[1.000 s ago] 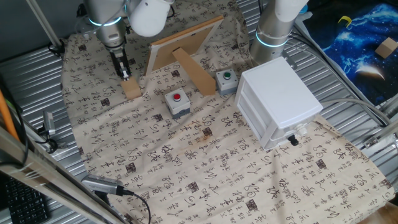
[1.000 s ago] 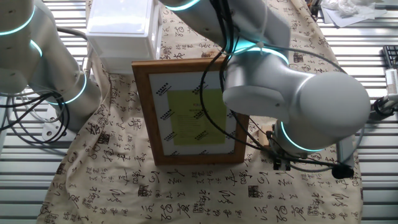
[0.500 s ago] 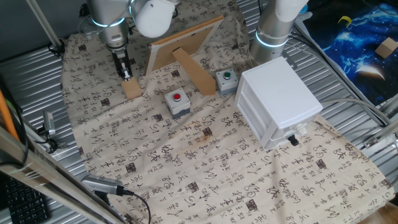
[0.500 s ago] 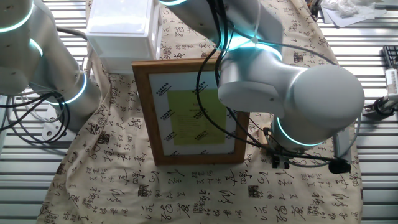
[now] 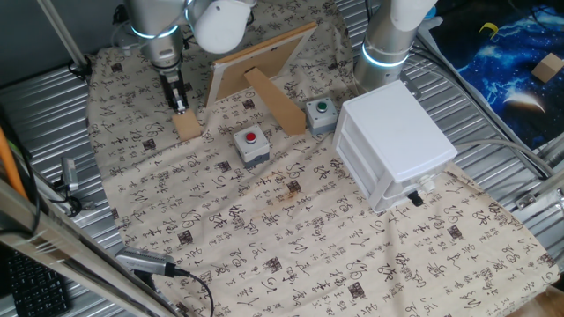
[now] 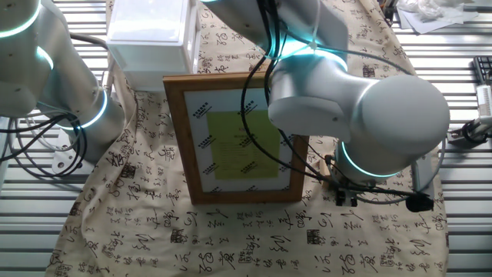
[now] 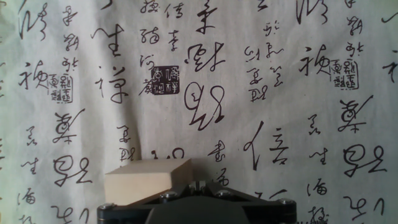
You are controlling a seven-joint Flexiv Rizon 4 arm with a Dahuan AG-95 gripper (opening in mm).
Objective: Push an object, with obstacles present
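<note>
The small tan wooden block [image 5: 186,126] lies on the patterned cloth at the far left, left of the wooden frame [image 5: 264,55]. My gripper [image 5: 180,107] points down right behind the block, its fingertips together and at the block's far edge. In the hand view the block [image 7: 147,180] sits at the bottom left, right against my shut gripper [image 7: 199,185]. In the other fixed view the arm hides part of the block, but the gripper's fingertips show.
The frame's strut [image 5: 276,103] reaches down between the two button boxes; the green-button box [image 5: 321,114] stands beside the white drawer cabinet [image 5: 397,145]. The frame's front [image 6: 238,142] and the cabinet [image 6: 150,38] show in the other fixed view. Printed cloth stretches ahead of the block.
The arm's upper part has shifted slightly; the gripper and block stay almost where they were.
</note>
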